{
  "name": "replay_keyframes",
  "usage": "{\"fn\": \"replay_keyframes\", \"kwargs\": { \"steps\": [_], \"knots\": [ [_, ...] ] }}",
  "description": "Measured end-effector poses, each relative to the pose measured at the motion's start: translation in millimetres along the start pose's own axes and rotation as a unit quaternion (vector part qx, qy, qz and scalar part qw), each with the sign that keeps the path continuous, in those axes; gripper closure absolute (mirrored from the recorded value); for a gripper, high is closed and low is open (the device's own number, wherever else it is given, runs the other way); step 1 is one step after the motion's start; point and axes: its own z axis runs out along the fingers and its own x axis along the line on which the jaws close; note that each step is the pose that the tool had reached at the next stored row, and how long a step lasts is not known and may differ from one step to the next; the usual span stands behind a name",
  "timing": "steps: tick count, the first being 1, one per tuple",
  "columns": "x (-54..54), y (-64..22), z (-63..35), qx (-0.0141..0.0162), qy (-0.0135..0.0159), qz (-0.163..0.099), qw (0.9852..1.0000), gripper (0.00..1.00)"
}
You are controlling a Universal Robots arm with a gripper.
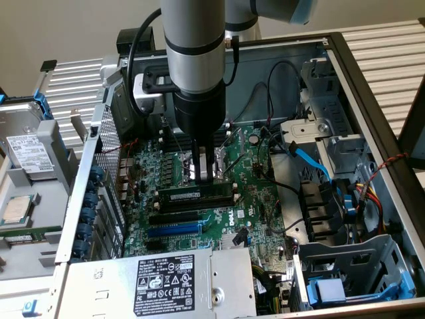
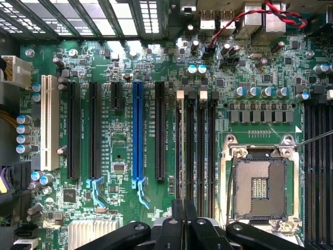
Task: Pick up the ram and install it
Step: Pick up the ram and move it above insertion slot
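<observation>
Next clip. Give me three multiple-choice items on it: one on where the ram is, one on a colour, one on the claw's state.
1. Where is the ram? A in a motherboard slot under the claw; B on the power supply; C outside the case.
2. The long coloured expansion slot is: A red; B blue; C yellow.
3. The claw is: A wide open; B shut; C gripping a cable.
A: its labelled stick stands in the slot. B: plainly blue among black slots. B: the fingers meet.
</observation>
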Motion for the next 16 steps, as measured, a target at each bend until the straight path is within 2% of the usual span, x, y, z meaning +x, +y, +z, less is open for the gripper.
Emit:
{"fn": "replay_keyframes", "kwargs": {
  "steps": [7,16],
  "knots": [
    [0.0,0.0,1.2,0.0003,0.0,0.0,1.0,0.88],
    [0.1,1.5,1.8,0.0036,-0.0003,0.0,1.0,0.88]
  ]
}}
